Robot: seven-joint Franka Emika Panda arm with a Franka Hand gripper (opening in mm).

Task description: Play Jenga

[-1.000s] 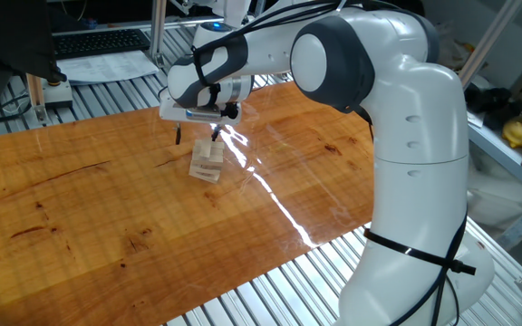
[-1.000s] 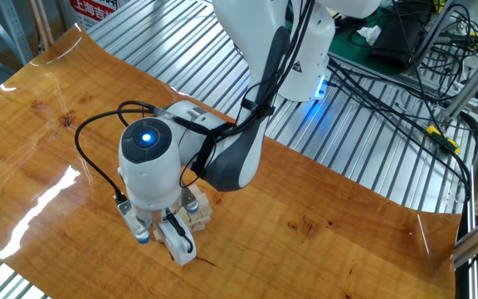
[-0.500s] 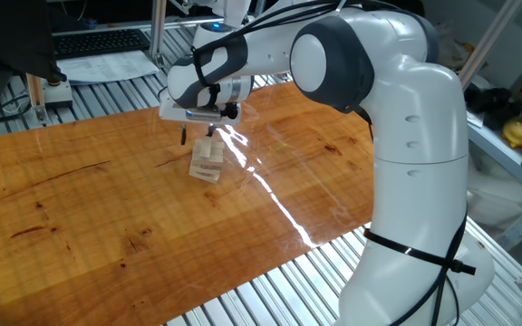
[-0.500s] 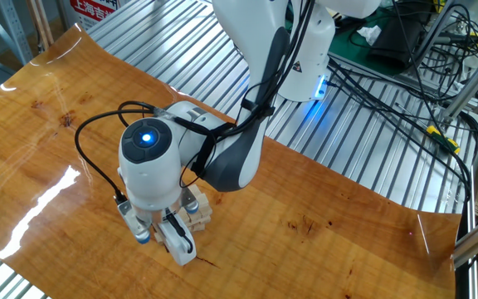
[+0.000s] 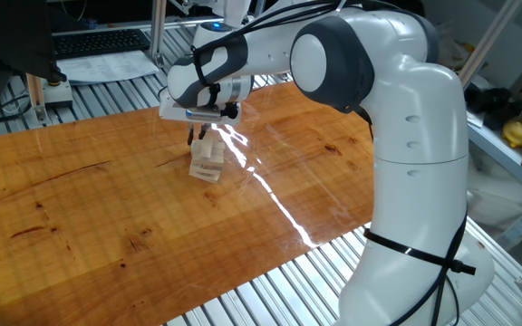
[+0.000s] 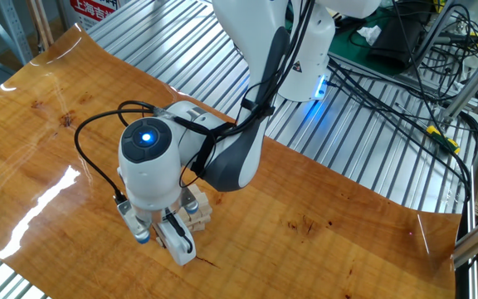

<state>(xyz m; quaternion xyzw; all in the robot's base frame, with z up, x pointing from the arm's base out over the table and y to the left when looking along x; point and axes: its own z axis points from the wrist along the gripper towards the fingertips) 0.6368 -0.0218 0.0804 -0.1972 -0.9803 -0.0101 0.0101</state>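
A glossy orange-brown wooden tabletop [image 5: 89,208] fills the scene. At its twelve o'clock stands a short tower of pale wooden blocks [image 5: 207,161]. The white arm's two-finger gripper [image 5: 201,135] sits beside it, fingers low and closing.

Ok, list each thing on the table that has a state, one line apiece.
Jenga tower: standing upright, a few crossed layers, slightly uneven.
Pincer: low beside the tower, fingers pointing down; closing.
Blue light on the arm: lit.
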